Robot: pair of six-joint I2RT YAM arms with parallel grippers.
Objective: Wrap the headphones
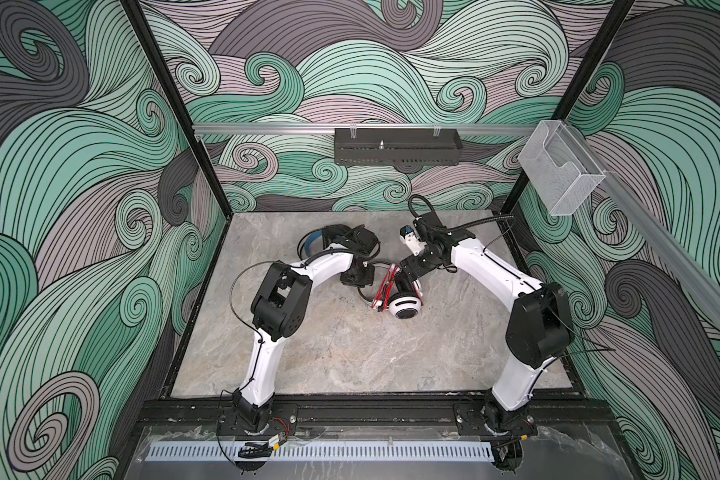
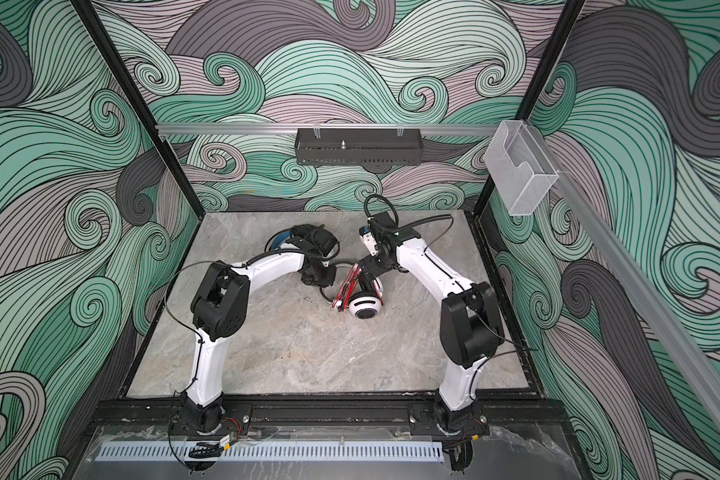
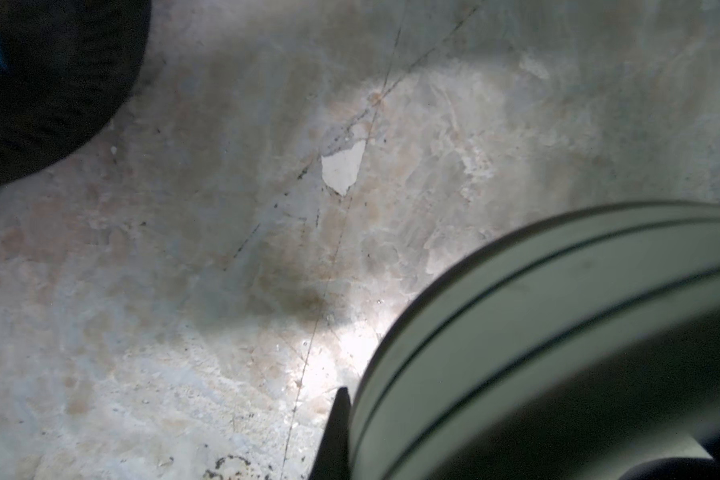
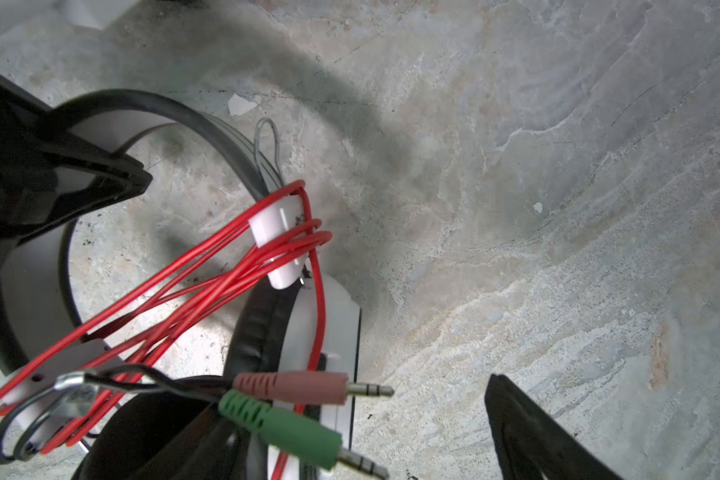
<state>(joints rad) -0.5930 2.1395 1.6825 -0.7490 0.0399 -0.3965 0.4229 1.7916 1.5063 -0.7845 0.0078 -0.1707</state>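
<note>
Nearest the lens in the right wrist view are the black fingers (image 4: 59, 174) of the right end effector (image 4: 319, 278), spread wide with nothing clamped. They straddle the red cord (image 4: 308, 241) without touching it. That cord is looped several times across the white-and-black headset (image 1: 406, 308), with strands stretched between the two sides of its headband (image 4: 175, 110), presumably so the coils cannot slip off. Its pink plug (image 4: 292, 388) and green plug (image 4: 283, 428) hang loose at the lower middle of that frame, so I judge the tail end is what remains to tuck. The headset lies on the marble surface (image 1: 350, 365) at the centre of both top views. The left end effector (image 1: 356, 277) sits with jaws together against the headband, likely steadying it; whether it truly pinches the band I cannot tell. The black headset (image 1: 341, 239) lies just above, partly behind the left arm; whether its cord is wrapped cannot be seen.
</note>
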